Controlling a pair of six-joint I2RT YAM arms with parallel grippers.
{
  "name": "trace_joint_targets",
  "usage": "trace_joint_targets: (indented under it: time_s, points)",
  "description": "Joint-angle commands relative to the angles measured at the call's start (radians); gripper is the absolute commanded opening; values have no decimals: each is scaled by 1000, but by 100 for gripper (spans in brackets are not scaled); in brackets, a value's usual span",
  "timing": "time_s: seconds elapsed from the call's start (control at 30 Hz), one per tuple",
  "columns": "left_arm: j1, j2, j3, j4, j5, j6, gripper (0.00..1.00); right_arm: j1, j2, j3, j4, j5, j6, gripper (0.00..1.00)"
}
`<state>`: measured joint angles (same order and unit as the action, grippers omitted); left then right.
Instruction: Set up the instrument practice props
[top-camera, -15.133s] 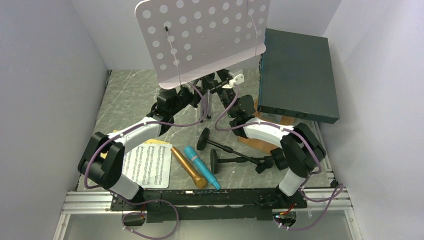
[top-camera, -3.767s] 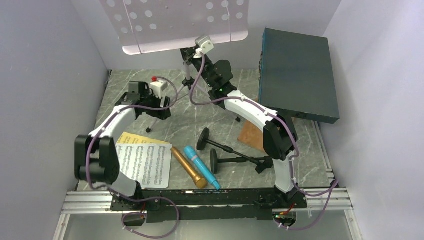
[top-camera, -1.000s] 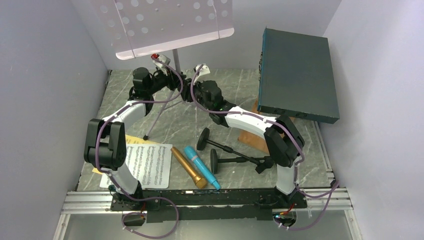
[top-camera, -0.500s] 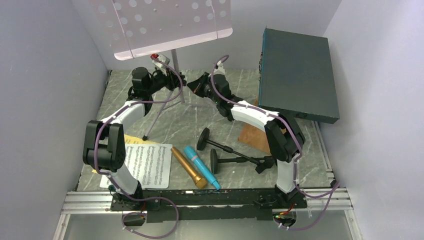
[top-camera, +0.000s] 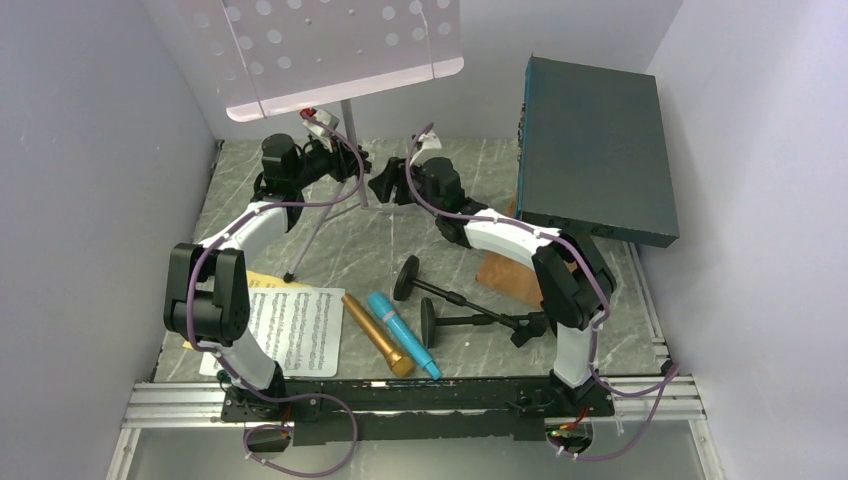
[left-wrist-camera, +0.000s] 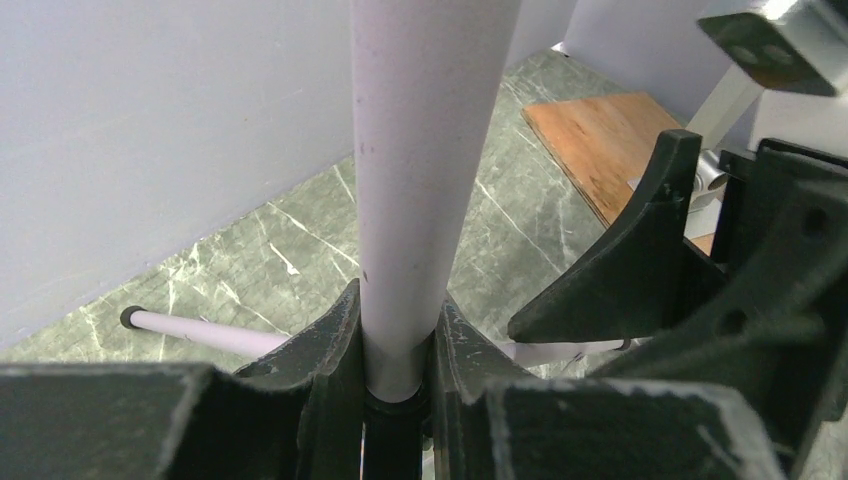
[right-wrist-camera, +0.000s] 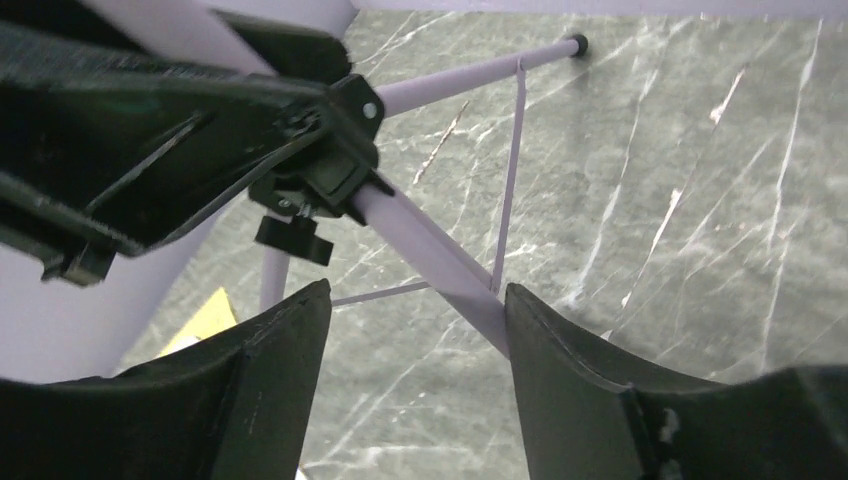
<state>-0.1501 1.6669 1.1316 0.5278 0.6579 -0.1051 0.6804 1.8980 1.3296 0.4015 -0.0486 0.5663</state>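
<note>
Clearly the risk sits with the music stand (top-camera: 340, 50), which rises near the far edge of the table, its perforated desk high over spread tripod legs (right-wrist-camera: 470, 72). The left gripper (left-wrist-camera: 400, 350) is clamped tight round the pole (left-wrist-camera: 430, 150) just above the leg hub. The right gripper (right-wrist-camera: 415, 330) hangs beside that hub, jaws apart and holding nothing, with one leg running past its fingers. If those fingers knock or hook a leg or the thin brace, the top-heavy stand may twist in the left grip or tip toward the teal box (top-camera: 595, 150). A release before all feet are planted could topple it onto the microphones (top-camera: 378, 335), mic holders (top-camera: 407, 278) and sheet music (top-camera: 295, 330) lying toward the near edge.
</note>
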Motion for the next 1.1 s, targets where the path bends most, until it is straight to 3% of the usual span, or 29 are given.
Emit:
trace_joint_targets:
  time_s: [0.0,0.37,0.57,0.87,0.93,0.97,1.03,1.07]
  points:
    - [1,-62,2,0,9,-73,0,58,-73,-16,97,-41,-229,68]
    - [0,-57,13,-14,18,-69,0,126,-25,102,16,104,-364,68]
    - [1,-54,13,-12,23,-71,0,119,27,155,0,166,-278,32]
    - [0,-69,7,-14,20,-59,0,97,99,262,-76,150,-199,32]
    - [1,-69,9,-17,18,-57,0,94,100,255,-82,180,-162,24]
    - [2,-69,12,-19,18,-56,0,87,93,243,-82,195,-122,15]
    - [3,-68,10,-13,21,-65,0,62,84,214,-90,201,4,2]
    - [3,-68,6,-12,20,-64,0,44,84,200,-104,192,95,0]
